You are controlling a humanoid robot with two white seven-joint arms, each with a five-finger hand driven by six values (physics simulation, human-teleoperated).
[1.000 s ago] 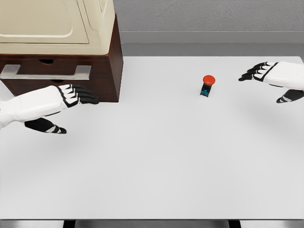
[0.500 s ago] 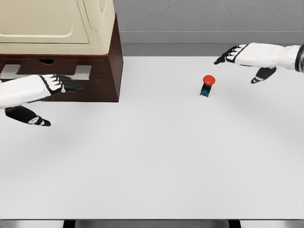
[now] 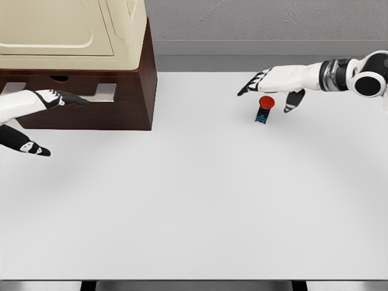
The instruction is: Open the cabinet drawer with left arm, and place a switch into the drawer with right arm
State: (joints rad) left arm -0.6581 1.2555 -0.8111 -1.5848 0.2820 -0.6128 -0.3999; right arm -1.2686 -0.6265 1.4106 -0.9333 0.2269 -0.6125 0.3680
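Task is barely starting. Left hand [image 3: 36, 102] is reaching at the drawer [image 3: 73, 112] front by the handle [image 3: 100, 92], fingers extended, thumb hanging apart, gripping nothing; drawer is looking closed. Cabinet [image 3: 91, 66] is sitting at the table's [image 3: 194, 206] far-left corner. Switch [image 3: 264, 108] is standing on the table right of centre, ungrasped. Right hand [image 3: 273, 83] is hovering just over it, fingers spread, empty. Wide open tabletop is lying between switch and cabinet; far edge is sitting close behind the switch.

White table [image 3: 200, 206] bears cabinet [image 3: 91, 109] and switch [image 3: 264, 108].
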